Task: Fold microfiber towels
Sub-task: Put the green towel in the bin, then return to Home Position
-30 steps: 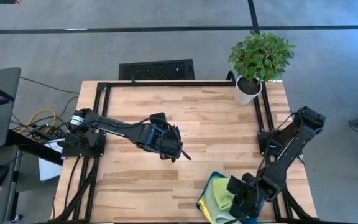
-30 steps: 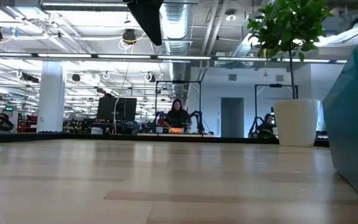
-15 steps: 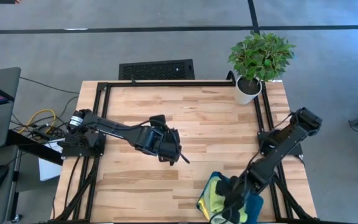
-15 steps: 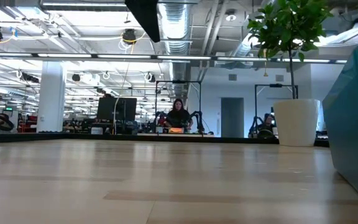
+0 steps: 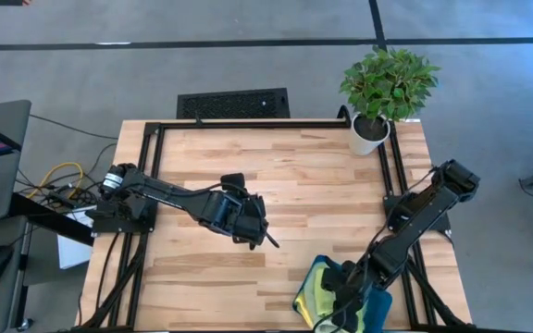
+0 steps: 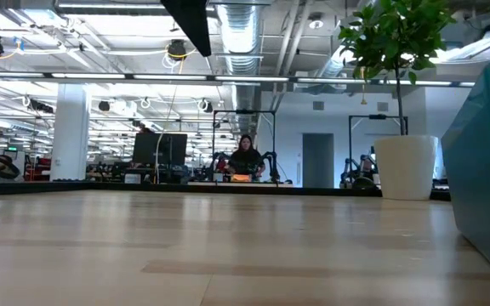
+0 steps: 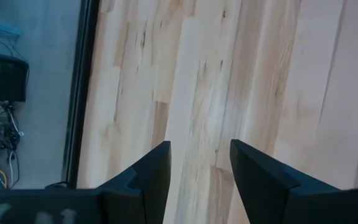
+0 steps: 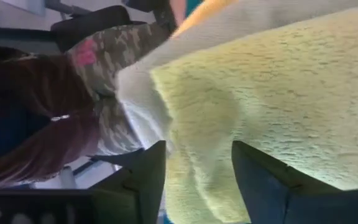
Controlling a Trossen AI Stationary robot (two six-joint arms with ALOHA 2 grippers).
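1. Yellow-green pile fills the right wrist view: the right gripper point(image 8: 194, 180) is down in the tray point(image 5: 378, 303), its two fingers parted with a fold of the lime towel point(image 8: 278, 99) lying between them.

2. A second ago this gripper sat at the tray's right side; half a second ago it had reached in over the towels point(image 5: 327, 289), and it has held that place since. Its fingers have just spread from nearly closed to about half open.

3. Whether the fingers grip the cloth I cannot tell; the fold lies in the gap, but nothing shows them pinching it.

4. All the towels I can see are bunched in the tray, at the table point(image 5: 313, 185) edge far from the plant. Yellow, lime and a paler green show in the high view; I cannot pick out a grey-blue one.

5. The left gripper point(image 5: 257, 231) hovers over bare wood, well apart from the tray, fingers point(image 7: 148, 168) spread and empty. It has drifted slightly over the last second.

6. My reading: the right arm is setting up to pick a towel out. No towel is spread or folded yet, so the task looks to be at an early step.
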